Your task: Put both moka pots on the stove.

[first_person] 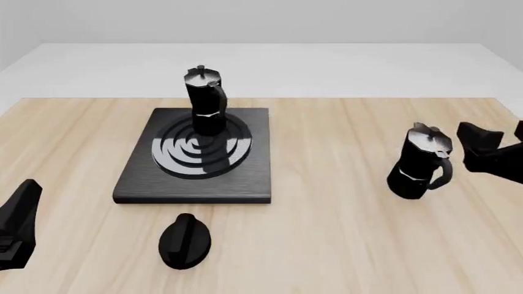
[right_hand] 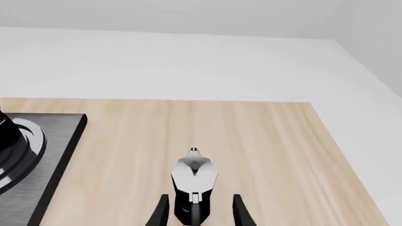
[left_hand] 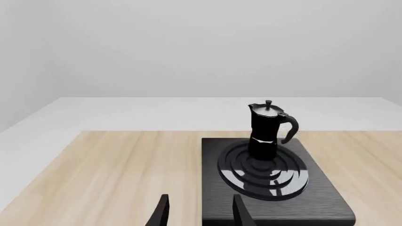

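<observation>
- One pot (first_person: 204, 101) stood upright on the far part of the stove's (first_person: 139, 174) ring burner (first_person: 200, 149), handle toward the right arm's side.
- The stove lay flat on the table (first_person: 327, 214); a black oval knob (first_person: 185, 241) rested on the wood just off its near edge, not touching it.
- The left gripper (left_hand: 197, 214) was drawn back from the stove with its fingers (left_hand: 162, 212) spread apart and nothing between them; that pot stood well ahead of it, on the burner.
- The second pot (first_person: 419, 162) stood upright on the bare wood, well apart from the stove on the right arm's side.
- In the right wrist view this pot (right_hand: 193, 186) sat between the spread fingers (right_hand: 240, 212) of the right gripper (right_hand: 197, 214), handle toward the camera; whether the pads touched it could not be told.
- In the front view the right gripper (first_person: 482, 144) was just beside that pot, on its handle side.
</observation>
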### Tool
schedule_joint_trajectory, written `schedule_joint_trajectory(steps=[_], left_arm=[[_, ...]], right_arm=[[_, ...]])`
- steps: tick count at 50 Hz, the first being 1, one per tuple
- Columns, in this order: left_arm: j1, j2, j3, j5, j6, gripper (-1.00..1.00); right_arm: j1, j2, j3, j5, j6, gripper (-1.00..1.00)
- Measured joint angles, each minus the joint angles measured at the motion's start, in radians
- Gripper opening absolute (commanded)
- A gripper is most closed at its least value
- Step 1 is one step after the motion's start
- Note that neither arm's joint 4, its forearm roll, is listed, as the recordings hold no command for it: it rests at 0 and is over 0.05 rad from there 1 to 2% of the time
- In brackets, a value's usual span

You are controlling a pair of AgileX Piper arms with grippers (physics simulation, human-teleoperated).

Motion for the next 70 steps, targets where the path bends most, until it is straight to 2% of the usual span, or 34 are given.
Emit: schedule_joint_trajectory(steps=[14, 42, 70], left_arm=[[0.0, 0.0, 0.0, 0.0, 0.0, 1.0], [0.0, 0.0, 0.0, 0.0, 0.0, 1.0], [0.0, 0.0, 0.0, 0.0, 0.0, 1.0]], right_arm=[[0.011, 0.158, 0.028, -0.141, 0.004, 1.0], [0.016, 0.387, 0.057, -0.327, 0.02, 1.0], [0.016, 0.547, 0.084, -0.45, 0.04, 1.0]])
